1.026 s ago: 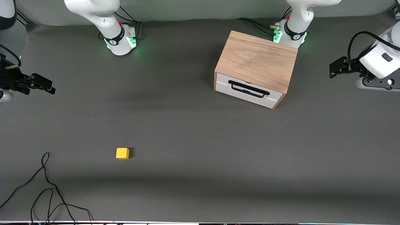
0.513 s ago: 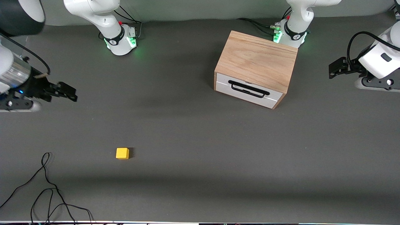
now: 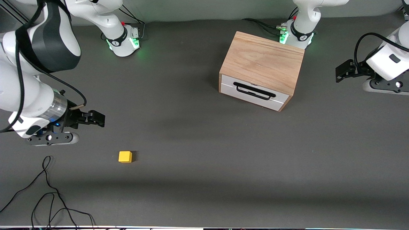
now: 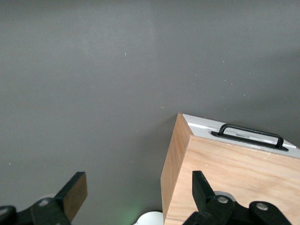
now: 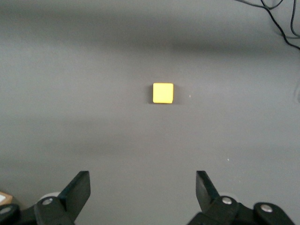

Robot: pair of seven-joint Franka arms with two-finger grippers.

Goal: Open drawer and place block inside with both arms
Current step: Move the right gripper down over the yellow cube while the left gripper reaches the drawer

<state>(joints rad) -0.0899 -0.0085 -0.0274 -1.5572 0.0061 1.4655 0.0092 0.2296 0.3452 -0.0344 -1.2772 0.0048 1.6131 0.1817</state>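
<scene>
The wooden box (image 3: 262, 60) stands toward the left arm's end of the table, near that arm's base. Its drawer (image 3: 254, 92) is shut, white front and black bar handle (image 3: 254, 90) facing the front camera. The box (image 4: 243, 178) and handle (image 4: 252, 135) also show in the left wrist view. The yellow block (image 3: 125, 156) lies on the mat toward the right arm's end and shows in the right wrist view (image 5: 163, 93). My right gripper (image 3: 96, 118) is open and empty over the mat, short of the block. My left gripper (image 3: 343, 70) is open and empty beside the box, at the table's end.
The table is covered by a dark grey mat (image 3: 204, 153). Loose black cables (image 3: 48, 198) lie at the mat's front corner on the right arm's end, nearer the front camera than the block. The green-lit arm bases (image 3: 124, 41) stand along the back edge.
My right arm has swung in over the mat toward the block, its gripper still open. My left gripper has barely moved. The block and drawer are unchanged.
</scene>
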